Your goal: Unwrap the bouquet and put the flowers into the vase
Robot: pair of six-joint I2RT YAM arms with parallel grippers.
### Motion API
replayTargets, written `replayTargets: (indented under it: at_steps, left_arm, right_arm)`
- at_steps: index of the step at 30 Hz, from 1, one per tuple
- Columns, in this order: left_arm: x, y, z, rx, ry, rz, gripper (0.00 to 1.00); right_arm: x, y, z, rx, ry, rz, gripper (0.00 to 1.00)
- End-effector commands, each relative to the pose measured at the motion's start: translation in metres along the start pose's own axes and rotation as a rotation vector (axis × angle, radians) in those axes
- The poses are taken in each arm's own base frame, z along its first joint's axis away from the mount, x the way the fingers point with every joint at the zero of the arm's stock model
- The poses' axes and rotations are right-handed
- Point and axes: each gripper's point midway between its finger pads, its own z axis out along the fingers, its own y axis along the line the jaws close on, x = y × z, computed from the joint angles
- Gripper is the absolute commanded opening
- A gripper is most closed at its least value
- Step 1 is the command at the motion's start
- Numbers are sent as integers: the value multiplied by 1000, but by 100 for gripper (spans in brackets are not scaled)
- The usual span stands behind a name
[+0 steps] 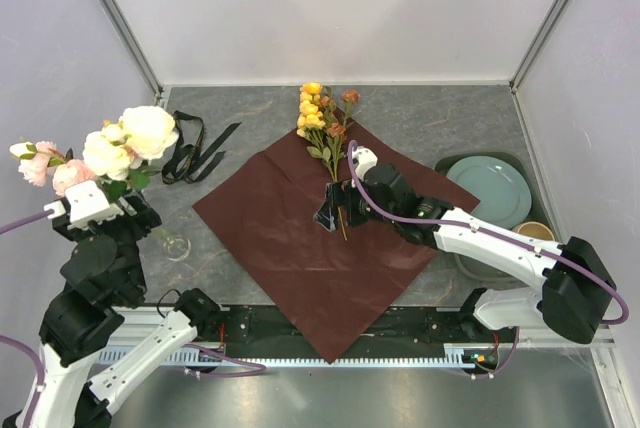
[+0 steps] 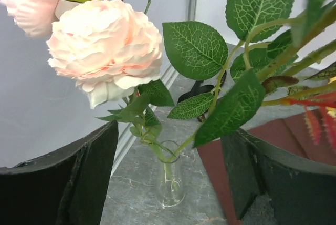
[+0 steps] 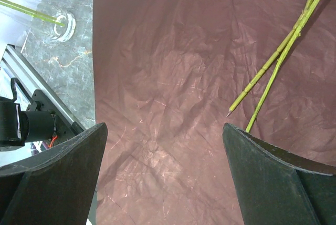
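Stems: long green stems of yellow artificial flowers (image 3: 262, 72), cut ends just beside right tool (image 3: 164, 130), running away.
Right tool: open, empty, nearer arm.

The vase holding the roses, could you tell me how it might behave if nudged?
Probably tips easily: the small vase carries large roses on long stems leaning far to one side. Its clear glass looks smooth, so likely slippery and fragile.

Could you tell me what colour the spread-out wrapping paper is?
The paper is dark maroon, clearest in the top view.
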Motion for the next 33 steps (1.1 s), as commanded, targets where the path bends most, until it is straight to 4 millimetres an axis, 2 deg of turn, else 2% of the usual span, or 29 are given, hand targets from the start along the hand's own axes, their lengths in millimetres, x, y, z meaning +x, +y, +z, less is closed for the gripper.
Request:
replayTargets:
  at_steps: [1, 7, 12, 15, 19, 29, 33]
  left_arm:
    - [-5, 7, -11, 50, 7, -131, 82]
    - [-2, 13, -19, 76, 42, -145, 82]
    - [-3, 16, -27, 119, 64, -187, 88]
    - [0, 17, -30, 122, 91, -202, 92]
    - [11, 18, -34, 117, 144, -234, 92]
    - [11, 32, -57, 202, 176, -371, 75]
    - [2, 25, -64, 283, 175, -409, 72]
  right_arm:
    - [-21, 9, -2, -19, -53, 0, 98]
    - [-19, 9, -1, -21, -47, 2, 98]
    - [-19, 8, -1, -19, -44, 4, 98]
    - [-19, 9, 1, -21, -41, 6, 98]
    - [-19, 9, 3, -22, -37, 6, 98]
    - [-15, 7, 9, -15, -20, 4, 98]
    - [-16, 8, 12, -18, -16, 6, 98]
